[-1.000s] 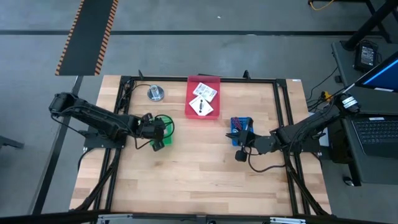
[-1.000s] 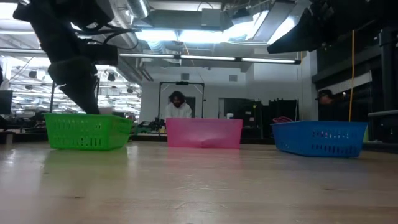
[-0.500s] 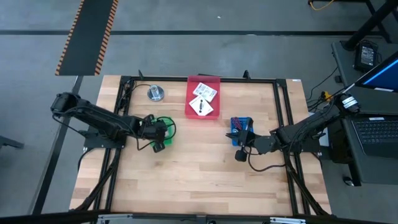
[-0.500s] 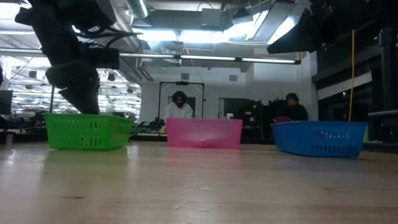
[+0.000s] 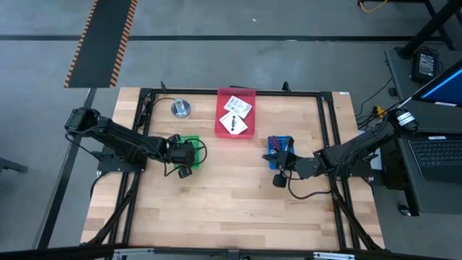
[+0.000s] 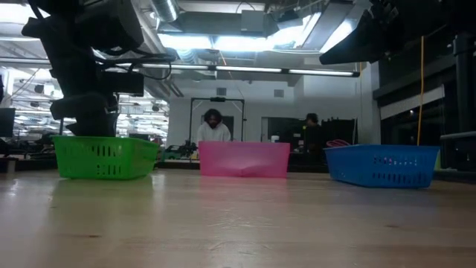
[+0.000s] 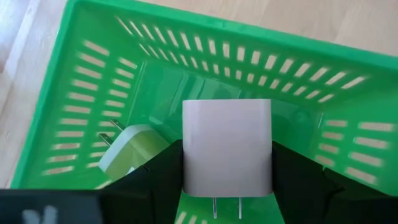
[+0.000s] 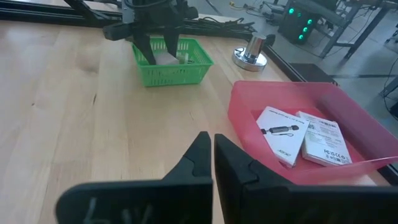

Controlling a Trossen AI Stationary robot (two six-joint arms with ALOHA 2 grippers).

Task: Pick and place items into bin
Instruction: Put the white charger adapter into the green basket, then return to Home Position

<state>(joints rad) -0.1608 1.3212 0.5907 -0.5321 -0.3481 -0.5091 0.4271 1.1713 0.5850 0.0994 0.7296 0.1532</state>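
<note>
We look down on a wooden table [image 5: 231, 195] with three little bins on it. The green bin [image 5: 189, 150] sits on the left side, the pink bin [image 5: 235, 114] sits at the far middle, and the blue bin [image 5: 280, 148] sits on the right.

The left gripper [image 7: 227, 186] is right over the green bin and reaches down into it. Its two dark fingers [image 7: 158, 180] squeeze a white plug block [image 7: 227, 146] between them, one finger on each side. The block has two thin metal prongs sticking out. It hangs inside the green bin, above the bin's floor. A green and white plug [image 7: 124, 149] lies on the floor of the green bin, just beside the held one.

The right gripper [image 8: 213, 152] waits high above the blue bin, its fingertips reaching past the bin's left edge. Its fingers are pressed together with nothing between them.

In the pink bin we see two white printed cards [image 8: 301, 142] lying flat, side by side and touching. A round silver disc [image 5: 180, 108] stands on the table near the far left corner, apart from the bins.

From the low view we see the green, pink and blue bins in a row, and a person [image 6: 214, 126] sits in the room behind the pink bin. Another person [image 6: 312, 134] stands farther right.
</note>
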